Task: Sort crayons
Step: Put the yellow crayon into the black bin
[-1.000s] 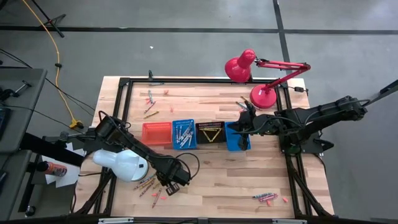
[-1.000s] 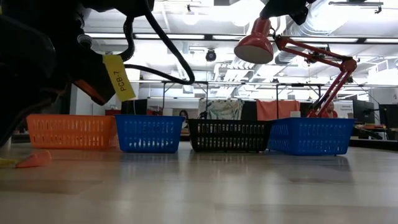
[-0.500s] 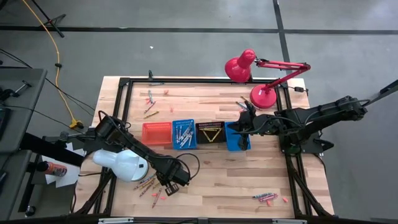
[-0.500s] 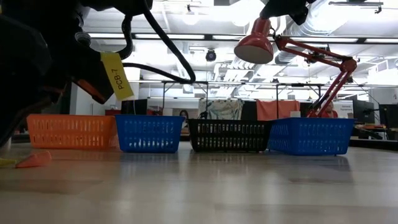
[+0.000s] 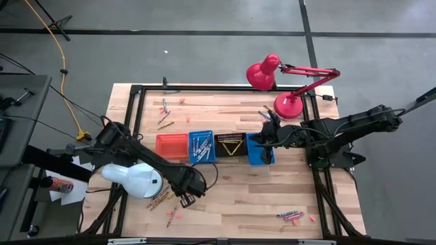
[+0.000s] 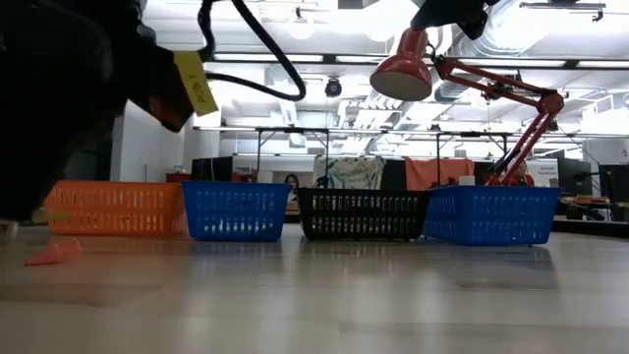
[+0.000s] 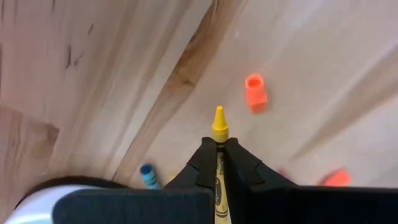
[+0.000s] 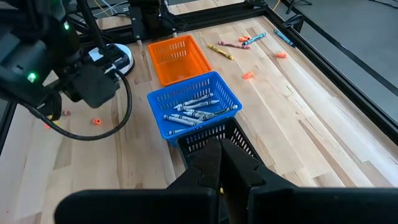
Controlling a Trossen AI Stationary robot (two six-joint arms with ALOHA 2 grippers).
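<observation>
Near the front edge of the table (image 5: 238,197), the left gripper (image 7: 219,144) has lifted and moved slightly toward the baskets, its fingers closed on a yellow crayon (image 7: 219,126). The right gripper (image 8: 219,155) stays shut above the black basket (image 8: 231,138), holding nothing visible.

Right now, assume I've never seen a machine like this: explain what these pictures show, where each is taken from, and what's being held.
Two dark robot arms work at a wooden table. One picture looks straight down, one looks level across the tabletop, and two come from cameras on the arms' wrists. A row of mesh baskets stands mid-table: orange basket, blue basket holding crayons, black basket, and another blue one. Loose crayons lie scattered, and a red desk lamp stands at the far edge. The left pincer is shut on a yellow crayon, above the table. The right pincer waits shut over the baskets.
</observation>
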